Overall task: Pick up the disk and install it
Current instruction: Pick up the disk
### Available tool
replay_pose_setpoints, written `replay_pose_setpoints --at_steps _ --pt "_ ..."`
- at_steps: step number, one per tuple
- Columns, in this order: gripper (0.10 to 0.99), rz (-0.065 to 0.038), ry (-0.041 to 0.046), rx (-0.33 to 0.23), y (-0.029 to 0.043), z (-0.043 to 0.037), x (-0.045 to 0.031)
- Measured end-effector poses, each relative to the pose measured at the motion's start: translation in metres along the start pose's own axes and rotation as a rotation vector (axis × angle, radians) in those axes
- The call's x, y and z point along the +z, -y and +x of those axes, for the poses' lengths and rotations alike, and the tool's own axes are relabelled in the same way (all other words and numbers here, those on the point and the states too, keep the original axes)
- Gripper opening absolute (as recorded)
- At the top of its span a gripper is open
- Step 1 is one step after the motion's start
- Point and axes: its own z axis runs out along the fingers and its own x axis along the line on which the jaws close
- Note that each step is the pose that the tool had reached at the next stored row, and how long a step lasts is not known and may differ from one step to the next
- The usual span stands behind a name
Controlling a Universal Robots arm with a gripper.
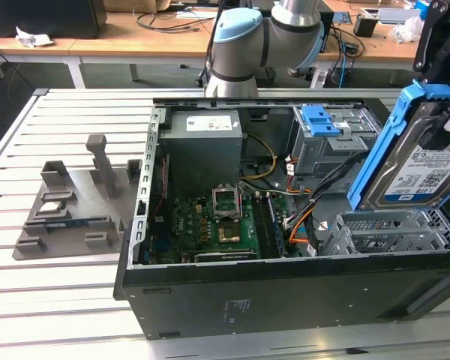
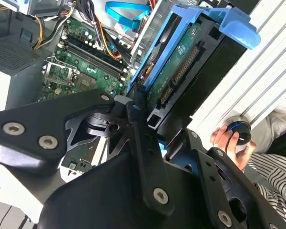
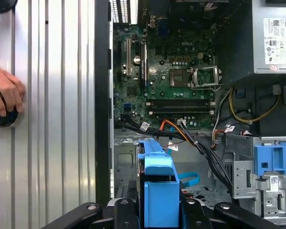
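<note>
- One gripper (image 3: pixel 157 213) is pinching the disk (image 1: pixel 422 171), with its black fingers (image 3: pixel 122 212) pressing on either side of the blue carrier frame.
- Disk is hanging tilted, its label facing out in the exterior view, over the metal drive cage (image 1: pixel 394 229) at the exterior view's right end of the open computer case (image 1: pixel 285 300). Cannot tell if its lower edge is touching the cage.
- Blue latch (image 1: pixel 320 120) is sitting on the bay just beside the disk, toward the exterior view's left.
- Orange and black cables (image 1: pixel 304 217) are running between the cage and the motherboard (image 1: pixel 217 225). Grey power supply (image 1: pixel 204 142) is sitting beyond the board.
- Robot arm (image 1: pixel 244 41) is standing behind the case.
- Case is lying on a slatted metal table (image 1: pixel 60 300). Grey fixture block (image 1: pixel 71 206) is sitting apart from it, to the exterior view's left.
- Person's hand (image 3: pixel 5 90) is resting on a round black knob (image 3: pixel 2 118) on the table, outside the case wall.
</note>
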Motion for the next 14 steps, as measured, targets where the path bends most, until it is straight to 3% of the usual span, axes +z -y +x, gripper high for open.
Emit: replay_pose_setpoints --at_steps 5,10,14 --pt "0.365 0.000 -0.0021 0.000 0.0018 -0.0008 0.0088" --pt "0.365 0.000 -0.0094 0.000 0.0070 -0.0061 0.0176" --pt "0.365 0.000 -0.0172 0.001 0.0111 -0.0080 0.0204"
